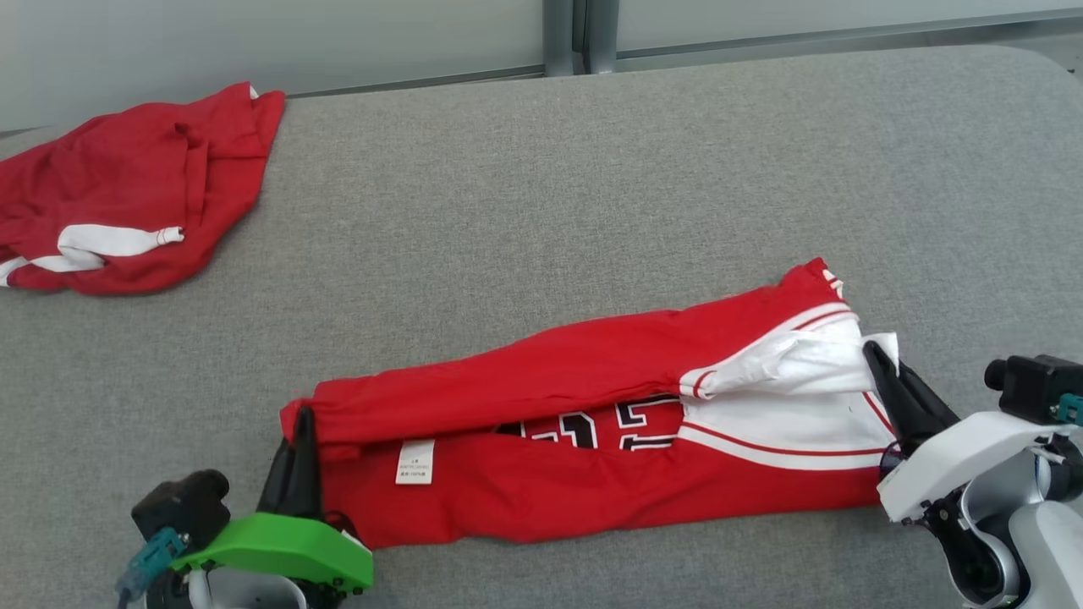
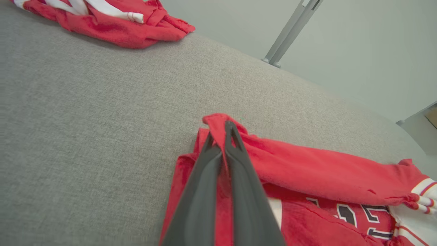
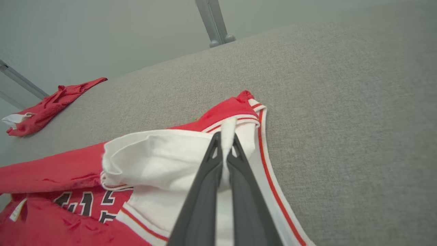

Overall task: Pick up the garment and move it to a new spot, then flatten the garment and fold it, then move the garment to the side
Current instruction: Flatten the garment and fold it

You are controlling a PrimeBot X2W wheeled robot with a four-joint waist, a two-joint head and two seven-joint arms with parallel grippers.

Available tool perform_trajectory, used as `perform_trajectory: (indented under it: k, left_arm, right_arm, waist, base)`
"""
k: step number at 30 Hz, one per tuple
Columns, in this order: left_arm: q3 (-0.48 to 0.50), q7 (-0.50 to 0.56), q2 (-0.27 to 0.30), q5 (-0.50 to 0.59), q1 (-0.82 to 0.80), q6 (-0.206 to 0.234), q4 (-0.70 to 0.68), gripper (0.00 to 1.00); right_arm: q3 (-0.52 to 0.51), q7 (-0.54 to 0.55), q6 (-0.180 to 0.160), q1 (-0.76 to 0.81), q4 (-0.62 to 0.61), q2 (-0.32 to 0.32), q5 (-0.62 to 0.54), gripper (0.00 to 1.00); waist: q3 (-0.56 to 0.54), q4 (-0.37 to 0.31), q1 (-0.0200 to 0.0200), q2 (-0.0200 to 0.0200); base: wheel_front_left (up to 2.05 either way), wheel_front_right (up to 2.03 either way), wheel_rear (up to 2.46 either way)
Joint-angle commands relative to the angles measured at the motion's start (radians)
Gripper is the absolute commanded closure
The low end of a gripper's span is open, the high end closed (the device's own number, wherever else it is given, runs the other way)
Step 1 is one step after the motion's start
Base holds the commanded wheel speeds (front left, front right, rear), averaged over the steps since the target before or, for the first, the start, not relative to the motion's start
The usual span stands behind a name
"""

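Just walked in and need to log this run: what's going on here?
The robot is folding the red jersey on the grey table. Its left gripper is shut on the jersey's red end and its right gripper on the white-trimmed end, with the far edge laid over, partly covering the black numbers. A second red garment lies crumpled at the far left.
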Motion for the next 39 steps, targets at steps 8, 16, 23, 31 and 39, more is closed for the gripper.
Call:
perform_trajectory:
  k: [8,16,23,31,39]
  left_arm:
    - [0.0,-0.043,-0.055,-0.033,0.058,-0.017,0.071,1.0]
    - [0.011,-0.062,-0.07,-0.036,0.067,-0.035,0.105,0.0]
    - [0.049,-0.075,-0.055,-0.023,0.1,-0.021,0.059,0.0]
    - [0.105,-0.083,-0.03,0.028,0.125,0.011,-0.021,0.0]
    - [0.117,-0.083,-0.018,0.088,0.105,0.036,-0.07,0.0]
  right_arm:
    - [-0.027,-0.04,0.0,0.055,0.065,0.041,-0.018,1.0]
    - [-0.003,-0.108,0.0,0.063,0.122,0.026,-0.03,0.0]
    - [0.011,-0.139,0.0,0.097,0.13,-0.002,-0.033,0.0]
    - [-0.037,-0.144,0.0,0.138,0.14,-0.011,-0.046,0.0]
    - [-0.081,-0.091,0.0,0.118,0.132,0.003,-0.077,0.0]
  waist:
    - [-0.026,-0.003,0.0,0.0098]
    - [-0.032,-0.004,0.0,0.0098]
    - [-0.041,-0.003,0.0,0.0098]
    - [-0.068,-0.007,0.0,0.0098]
    - [-0.1,-0.003,0.0,0.0098]
  base:
    - [0.0,0.0,0.0]
    - [0.0,0.0,0.0]
    - [0.0,0.0,0.0]
    - [0.0,0.0,0.0]
    - [0.0,0.0,0.0]
